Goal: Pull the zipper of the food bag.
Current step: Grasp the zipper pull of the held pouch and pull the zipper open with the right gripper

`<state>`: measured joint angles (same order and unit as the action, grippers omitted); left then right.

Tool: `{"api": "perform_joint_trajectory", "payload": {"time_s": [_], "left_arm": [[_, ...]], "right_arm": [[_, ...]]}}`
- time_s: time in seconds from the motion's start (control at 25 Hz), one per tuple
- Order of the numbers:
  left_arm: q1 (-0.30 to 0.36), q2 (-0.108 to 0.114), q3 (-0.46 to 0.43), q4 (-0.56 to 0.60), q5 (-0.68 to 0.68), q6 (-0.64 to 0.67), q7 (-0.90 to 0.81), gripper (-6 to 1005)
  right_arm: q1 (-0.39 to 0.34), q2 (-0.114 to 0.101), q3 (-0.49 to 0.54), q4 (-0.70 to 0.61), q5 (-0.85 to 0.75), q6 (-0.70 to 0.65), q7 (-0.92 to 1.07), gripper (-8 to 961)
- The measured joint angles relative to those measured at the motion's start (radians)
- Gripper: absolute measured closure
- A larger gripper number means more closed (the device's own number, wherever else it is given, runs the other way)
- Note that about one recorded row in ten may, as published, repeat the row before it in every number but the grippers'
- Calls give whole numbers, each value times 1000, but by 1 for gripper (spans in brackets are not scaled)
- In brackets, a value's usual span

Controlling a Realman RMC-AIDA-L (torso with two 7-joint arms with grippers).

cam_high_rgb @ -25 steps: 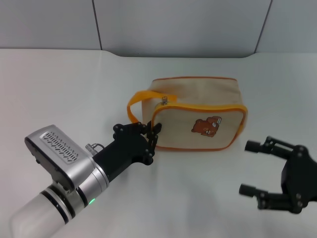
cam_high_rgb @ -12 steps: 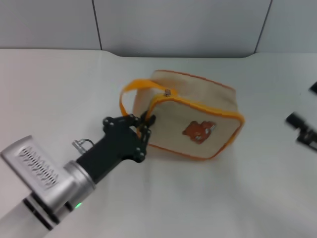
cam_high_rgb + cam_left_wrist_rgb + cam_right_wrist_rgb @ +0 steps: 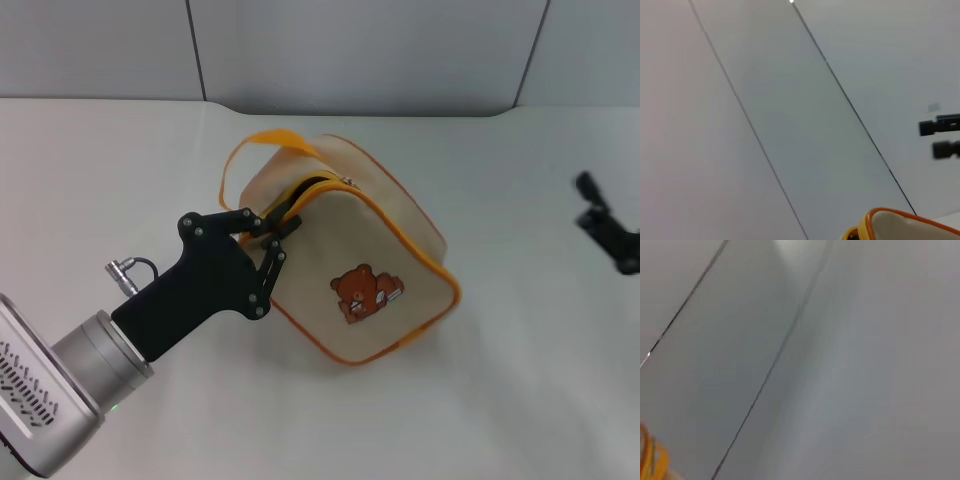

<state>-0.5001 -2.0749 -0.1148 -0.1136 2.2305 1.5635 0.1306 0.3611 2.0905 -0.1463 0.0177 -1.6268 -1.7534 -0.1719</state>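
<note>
The food bag [image 3: 372,245], beige with orange-yellow piping and a brown bear print, is tilted with its left end raised off the table. My left gripper [image 3: 275,228] is shut on the piping at that raised end, just below the zipper [image 3: 318,187], which shows a short dark gap. The silver pull tab [image 3: 350,181] sits at the end of the gap. The loop handle [image 3: 258,142] arches behind. My right gripper [image 3: 608,225] is open and empty at the far right edge, well away from the bag. A corner of the bag shows in the left wrist view [image 3: 900,225].
The white table [image 3: 520,390] extends in front of and to the right of the bag. Grey wall panels [image 3: 360,50] stand behind the table's back edge. The right gripper's fingers [image 3: 940,127] show far off in the left wrist view.
My left gripper has risen and moved left, lifting and turning the bag's left end so the bag tilts. The right gripper has pulled back to the right edge.
</note>
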Motion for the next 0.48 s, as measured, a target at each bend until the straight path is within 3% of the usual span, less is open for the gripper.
{"api": "perform_joint_trajectory", "payload": {"time_s": [0.28,0.48], "left_arm": [[-13,-1,2,20,6,5,1,936],[-14,-1,3,20,6,5,2,936]], "right_arm": [[120,0,-51,79,-126,171,-194,109],[161,0,-51,111,-158,229,-275,109]]}}
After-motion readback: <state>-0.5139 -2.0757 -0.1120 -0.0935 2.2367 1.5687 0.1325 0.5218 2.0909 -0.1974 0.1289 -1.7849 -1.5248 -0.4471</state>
